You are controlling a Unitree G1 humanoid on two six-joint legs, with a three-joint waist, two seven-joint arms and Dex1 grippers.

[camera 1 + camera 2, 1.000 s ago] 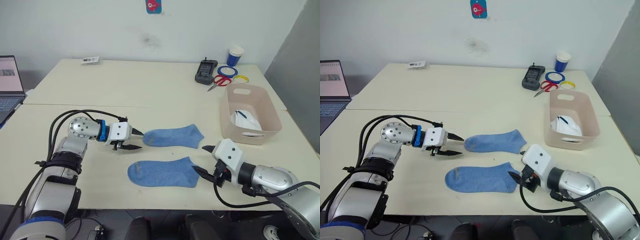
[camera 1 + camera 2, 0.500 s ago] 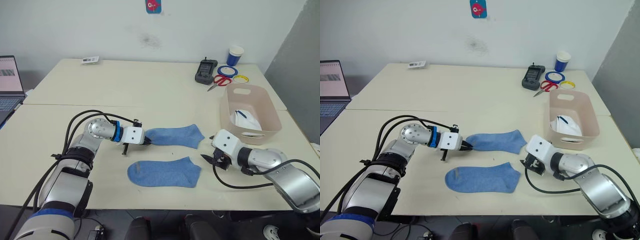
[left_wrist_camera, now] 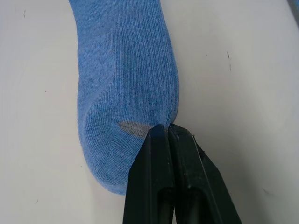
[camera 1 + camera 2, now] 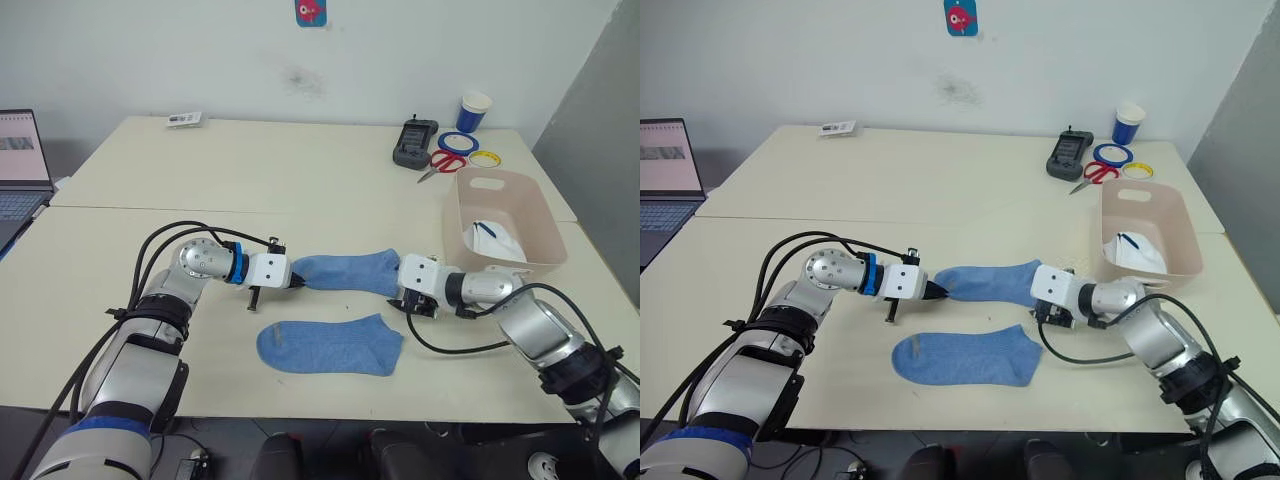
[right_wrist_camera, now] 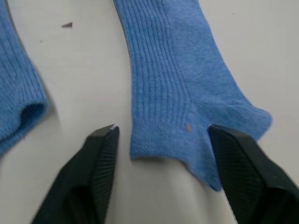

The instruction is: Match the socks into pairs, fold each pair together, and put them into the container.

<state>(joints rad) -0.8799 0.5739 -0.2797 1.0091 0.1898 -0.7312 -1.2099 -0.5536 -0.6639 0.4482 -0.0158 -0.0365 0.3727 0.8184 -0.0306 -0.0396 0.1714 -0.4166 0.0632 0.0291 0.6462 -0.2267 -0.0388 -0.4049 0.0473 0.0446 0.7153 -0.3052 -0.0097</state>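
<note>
White sock (image 4: 492, 240) already in bin (image 4: 540, 238). Left claw (image 3: 167, 133) pinches far blue sock (image 4: 345, 272) at its toe; right claw (image 5: 161, 156) spread around its cuff. Near blue sock (image 4: 330, 345) beside them, unfolded on surface (image 4: 300, 190). Pairing, folding remain.

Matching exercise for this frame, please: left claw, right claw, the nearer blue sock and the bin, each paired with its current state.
Things:
1. left claw
2. right claw
3. nearer blue sock
4. bin

States:
A. holds white cloth inside
B. open astride the far sock's cuff end
C. lying flat, untouched
D. shut on the far sock's toe end

Pairs: 1-D, 2-B, 3-C, 4-A
</note>
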